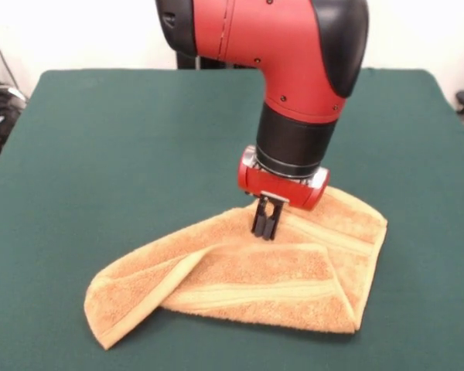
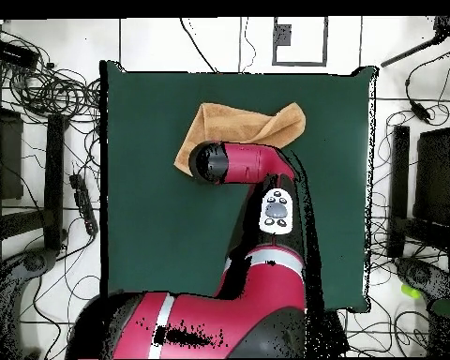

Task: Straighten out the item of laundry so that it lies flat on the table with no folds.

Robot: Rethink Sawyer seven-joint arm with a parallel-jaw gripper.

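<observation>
I see the hand [image 1: 264, 229] pointing straight down, its two dark fingers [image 1: 257, 219] close together w/ tips pressed into the towel [image 1: 247, 282]; can't tell if they pinch any cloth. Red wrist & black collar of the arm [image 1: 294, 85] sit right above the towel's far part. Towel is orange-tan, still folded: one flap doubled over the near side, pale stripe band running along it, a rolled corner sticking out toward the front view's lower left. In overhead view the towel [image 2: 266, 124] lies on the green bench [image 2: 154, 187] toward the edge opposite the robot base, partly hidden under the arm [image 2: 252, 169]
</observation>
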